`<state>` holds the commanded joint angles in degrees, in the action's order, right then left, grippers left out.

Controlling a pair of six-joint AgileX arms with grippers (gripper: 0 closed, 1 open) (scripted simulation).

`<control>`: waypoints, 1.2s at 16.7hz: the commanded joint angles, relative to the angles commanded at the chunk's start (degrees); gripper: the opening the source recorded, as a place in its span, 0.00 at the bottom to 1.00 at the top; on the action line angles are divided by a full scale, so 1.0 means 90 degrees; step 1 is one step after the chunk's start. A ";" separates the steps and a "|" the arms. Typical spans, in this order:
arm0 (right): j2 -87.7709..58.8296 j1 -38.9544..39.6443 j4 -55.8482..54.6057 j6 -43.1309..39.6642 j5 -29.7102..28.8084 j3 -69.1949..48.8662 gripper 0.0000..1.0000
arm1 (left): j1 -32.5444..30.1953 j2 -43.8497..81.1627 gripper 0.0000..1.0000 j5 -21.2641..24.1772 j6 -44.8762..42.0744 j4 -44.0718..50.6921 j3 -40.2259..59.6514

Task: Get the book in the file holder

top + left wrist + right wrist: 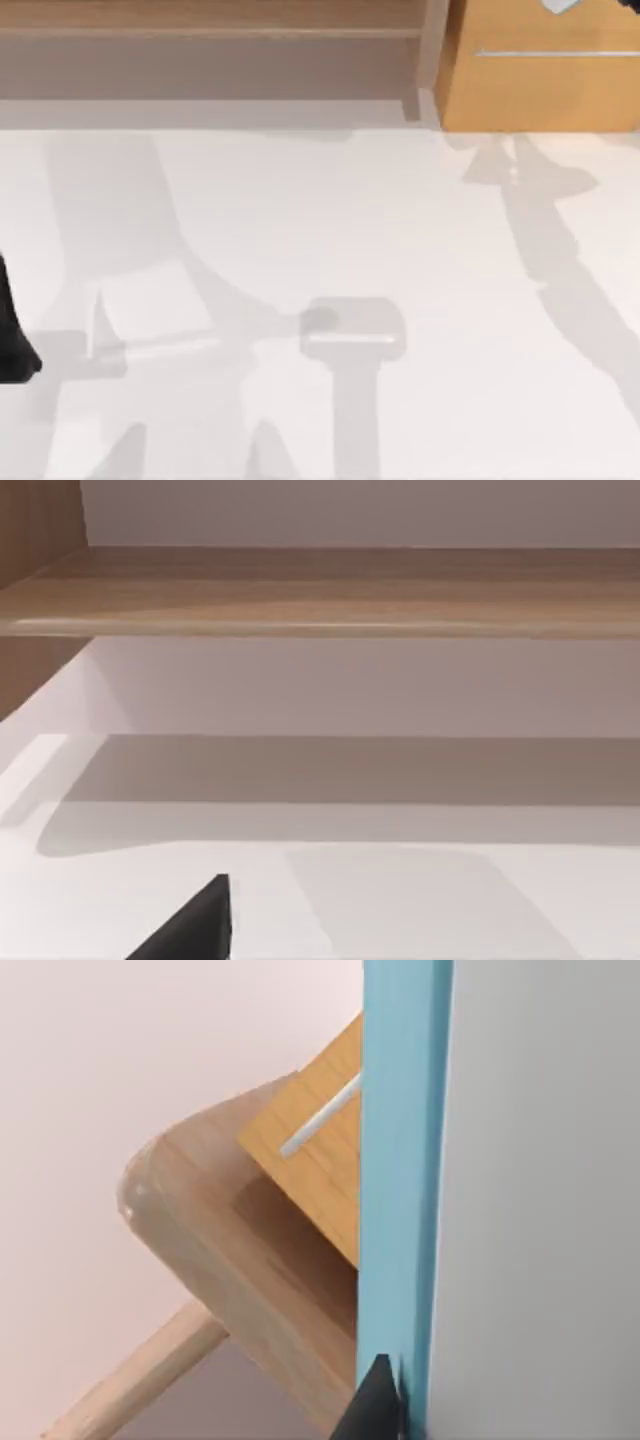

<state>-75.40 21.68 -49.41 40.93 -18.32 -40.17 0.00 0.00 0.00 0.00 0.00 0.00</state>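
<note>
Book (405,1160) against right fingers (375,1405) — grip unclear; left fingers (195,925) — cannot tell.

the book (405,1160) has a teal-blue strip beside white, the cabinet (540,80) is orange-tan wood, the counter (320,250) white.

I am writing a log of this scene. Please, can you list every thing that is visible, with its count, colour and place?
table: one, white, under everything.
wooden shelf unit: one, light brown, along the table's far edge, left and middle.
wooden cabinet: one, orange-brown with a thin pale line across its front, far right corner.
book: one, white with a teal-blue strip, close before the right wrist camera, above the cabinet.
left gripper: one, black, low over the table facing the shelf unit.
right gripper: one, black, a fingertip against the book's blue strip.
</note>
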 joint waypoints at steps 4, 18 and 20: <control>0.0476 -0.1831 -0.0175 0.0981 0.0772 0.0531 0.00 | 0.0000 0.0000 1.00 0.0000 0.0000 0.0000 0.0000; -0.1657 -0.5957 0.0520 0.3899 0.3641 0.0515 0.00 | 0.0000 0.0000 1.00 0.0000 0.0000 0.0000 0.0000; -0.2146 -0.6022 0.0646 0.4182 0.4014 0.0191 0.00 | 0.0000 0.0000 1.00 0.0000 0.0000 0.0000 0.0000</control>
<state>-94.71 -32.51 -43.60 78.57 17.80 -38.46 0.00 0.00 0.00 0.00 0.00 0.00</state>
